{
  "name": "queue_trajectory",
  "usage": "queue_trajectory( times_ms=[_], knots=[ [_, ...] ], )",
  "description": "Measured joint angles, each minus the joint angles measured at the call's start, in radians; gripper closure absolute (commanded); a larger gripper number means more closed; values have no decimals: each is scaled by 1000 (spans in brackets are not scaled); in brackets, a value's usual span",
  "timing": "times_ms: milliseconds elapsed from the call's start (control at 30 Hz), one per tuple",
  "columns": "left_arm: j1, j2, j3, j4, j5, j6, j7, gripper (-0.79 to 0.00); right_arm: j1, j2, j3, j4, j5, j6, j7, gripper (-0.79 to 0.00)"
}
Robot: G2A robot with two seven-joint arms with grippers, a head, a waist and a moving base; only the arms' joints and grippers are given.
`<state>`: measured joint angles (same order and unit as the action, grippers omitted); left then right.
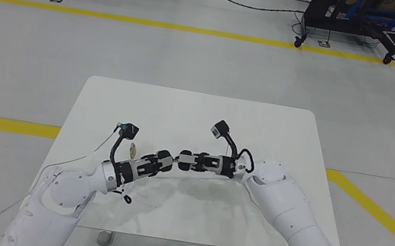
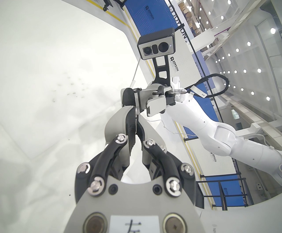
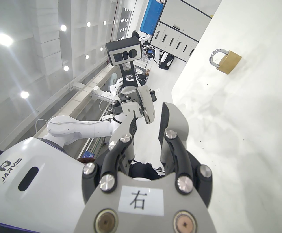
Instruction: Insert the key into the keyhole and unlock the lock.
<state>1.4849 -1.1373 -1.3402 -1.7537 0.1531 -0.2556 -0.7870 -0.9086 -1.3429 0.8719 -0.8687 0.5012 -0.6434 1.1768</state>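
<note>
A brass padlock (image 3: 224, 61) with a silver shackle lies flat on the white table (image 3: 242, 132). Both arms meet above the middle of the table. My left gripper (image 2: 135, 114) is shut, with a thin metal piece, apparently the key (image 2: 137, 112), pinched between its black pads. In the right wrist view the same key (image 3: 147, 115) shows as a thin metal sliver at the left gripper's tip. My right gripper (image 3: 152, 114) is open, and the left gripper's tip sits between its spread fingers (image 3: 169, 119). From above, the left gripper (image 1: 162, 159) and right gripper (image 1: 184, 159) are tip to tip.
The white table (image 1: 274, 136) has bare surface all around the arms. The padlock lies on the table some way off from both grippers. A cable (image 1: 104, 143) hangs by the left wrist camera. Carts and frames stand on the floor beyond the table.
</note>
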Motion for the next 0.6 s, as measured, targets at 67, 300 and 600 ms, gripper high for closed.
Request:
queue_trajectory(
  times_ms=[67, 300, 600],
  knots=[
    [-1, 1, 3, 1, 0, 0, 0, 0, 2, 3, -8, 1, 3, 0, 0, -203],
    [-1, 4, 16, -1, 8, 4, 12, 0, 13, 6, -38, 12, 19, -3, -3, 0],
    [-2, 8, 11, 2, 15, 25, 48, -785, 16, 15, -66, -9, 56, -13, -13, 0]
  ],
)
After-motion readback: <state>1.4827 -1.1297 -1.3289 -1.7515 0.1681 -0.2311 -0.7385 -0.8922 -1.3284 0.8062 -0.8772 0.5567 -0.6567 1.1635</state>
